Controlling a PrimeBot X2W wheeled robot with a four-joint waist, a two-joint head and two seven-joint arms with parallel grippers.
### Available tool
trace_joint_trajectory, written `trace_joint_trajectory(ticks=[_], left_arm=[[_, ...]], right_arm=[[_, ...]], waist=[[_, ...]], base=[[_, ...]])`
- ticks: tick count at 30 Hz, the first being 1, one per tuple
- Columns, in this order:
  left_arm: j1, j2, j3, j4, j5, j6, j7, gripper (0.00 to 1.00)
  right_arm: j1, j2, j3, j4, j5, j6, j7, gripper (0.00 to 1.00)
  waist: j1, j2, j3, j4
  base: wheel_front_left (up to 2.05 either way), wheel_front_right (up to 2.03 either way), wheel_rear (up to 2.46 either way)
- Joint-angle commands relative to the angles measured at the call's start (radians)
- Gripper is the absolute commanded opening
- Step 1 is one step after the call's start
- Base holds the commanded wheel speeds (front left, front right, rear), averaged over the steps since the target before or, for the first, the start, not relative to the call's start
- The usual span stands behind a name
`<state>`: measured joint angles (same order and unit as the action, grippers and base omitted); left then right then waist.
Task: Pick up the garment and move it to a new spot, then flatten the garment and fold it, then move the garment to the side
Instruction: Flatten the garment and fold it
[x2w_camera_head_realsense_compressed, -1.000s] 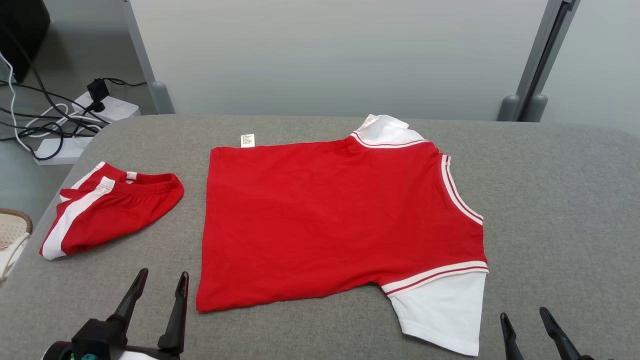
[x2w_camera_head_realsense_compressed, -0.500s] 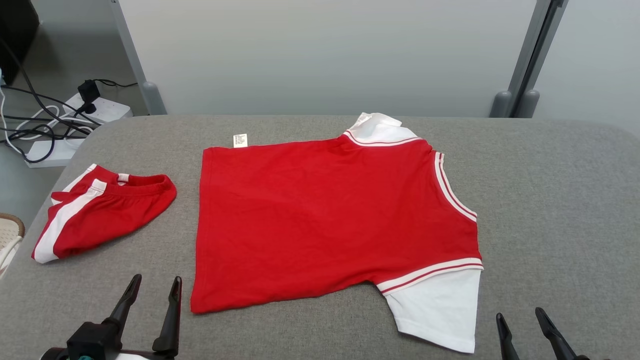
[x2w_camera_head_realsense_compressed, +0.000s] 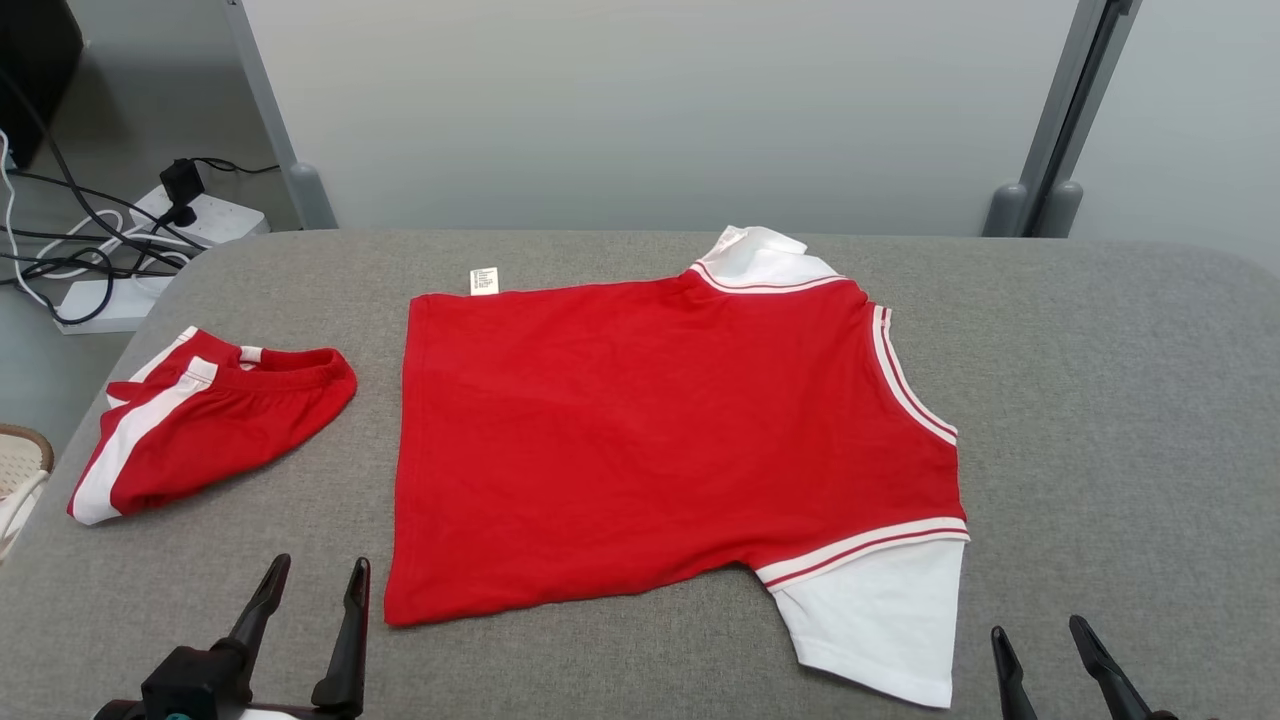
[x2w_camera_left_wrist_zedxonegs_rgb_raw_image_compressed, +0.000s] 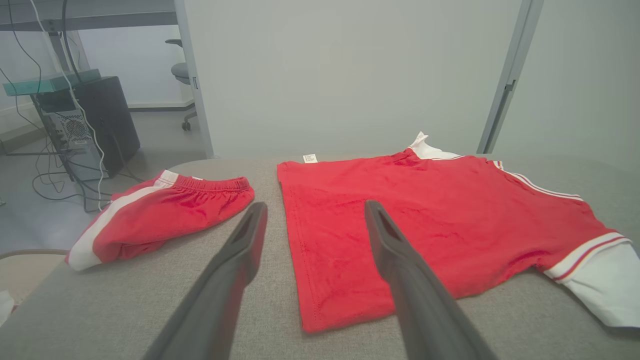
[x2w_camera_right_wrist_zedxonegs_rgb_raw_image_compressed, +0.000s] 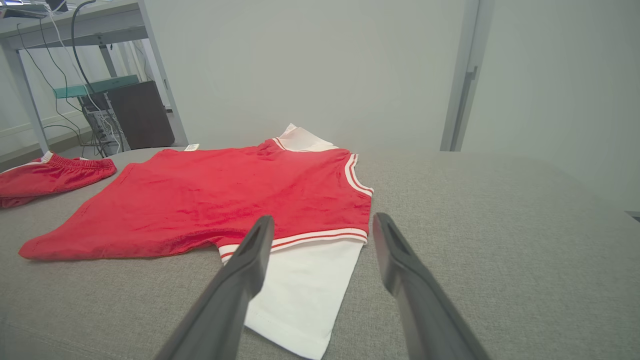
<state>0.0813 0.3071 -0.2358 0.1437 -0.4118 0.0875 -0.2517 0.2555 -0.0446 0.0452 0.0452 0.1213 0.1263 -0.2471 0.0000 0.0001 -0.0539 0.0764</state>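
Note:
The garment (x2w_camera_head_realsense_compressed: 660, 440) is a red shirt with white sleeves and striped trim, spread flat in the middle of the grey table (x2w_camera_head_realsense_compressed: 1120, 400), collar toward the right. It also shows in the left wrist view (x2w_camera_left_wrist_zedxonegs_rgb_raw_image_compressed: 430, 220) and the right wrist view (x2w_camera_right_wrist_zedxonegs_rgb_raw_image_compressed: 225, 200). My left gripper (x2w_camera_head_realsense_compressed: 320, 565) stands open just off the shirt's near-left hem corner, nothing between its fingers (x2w_camera_left_wrist_zedxonegs_rgb_raw_image_compressed: 316, 205). My right gripper (x2w_camera_head_realsense_compressed: 1037, 628) is open near the table's front edge, beside the near white sleeve (x2w_camera_right_wrist_zedxonegs_rgb_raw_image_compressed: 305, 285), its fingertips (x2w_camera_right_wrist_zedxonegs_rgb_raw_image_compressed: 324, 217) apart over bare table.
Red shorts (x2w_camera_head_realsense_compressed: 210, 425) with a white stripe lie bunched at the table's left side. Off the left edge are a power strip with cables (x2w_camera_head_realsense_compressed: 190, 220) and a wicker item (x2w_camera_head_realsense_compressed: 20, 470). A grey partition (x2w_camera_head_realsense_compressed: 650, 110) stands behind the table.
The head view has shifted a little, sliding the whole picture sideways. The garment, the shorts and both open grippers have kept their places.

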Motion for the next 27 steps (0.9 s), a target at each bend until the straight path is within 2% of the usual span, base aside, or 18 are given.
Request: trace_joint_trajectory(ticks=[1, 13, 18, 23, 27], left_arm=[[-0.038, 0.021, 0.043, -0.018, 0.012, -0.005, -0.010, 1.00], [-0.040, 0.024, 0.040, -0.011, 0.010, 0.000, -0.007, 1.00], [-0.090, 0.027, 0.015, -0.006, -0.001, -0.027, 0.041, 1.00], [-0.157, 0.034, -0.028, 0.049, -0.049, -0.094, 0.176, 1.00], [-0.175, 0.035, -0.044, 0.112, -0.100, -0.130, 0.275, 1.00]], right_arm=[[-0.037, -0.019, 0.025, -0.024, -0.003, 0.004, -0.011, 1.00], [-0.046, -0.019, 0.035, -0.027, -0.001, 0.004, -0.012, 1.00], [-0.085, -0.050, 0.078, -0.023, 0.014, 0.004, 0.014, 1.00], [-0.142, -0.098, 0.129, 0.012, 0.039, 0.004, 0.138, 1.00], [-0.158, -0.136, 0.168, 0.040, 0.054, 0.004, 0.207, 1.00]], waist=[[0.0000, -0.0001, -0.001, 0.001], [0.0000, -0.0001, 0.001, 0.000], [0.0000, -0.0001, 0.013, 0.002], [0.0000, -0.0001, 0.032, -0.006], [0.0000, -0.0001, 0.049, -0.014]], base=[[0.00, 0.00, 0.00], [0.00, 0.00, 0.00], [0.00, 0.00, 0.00], [0.00, 0.00, 0.00], [0.00, 0.00, 0.00]])
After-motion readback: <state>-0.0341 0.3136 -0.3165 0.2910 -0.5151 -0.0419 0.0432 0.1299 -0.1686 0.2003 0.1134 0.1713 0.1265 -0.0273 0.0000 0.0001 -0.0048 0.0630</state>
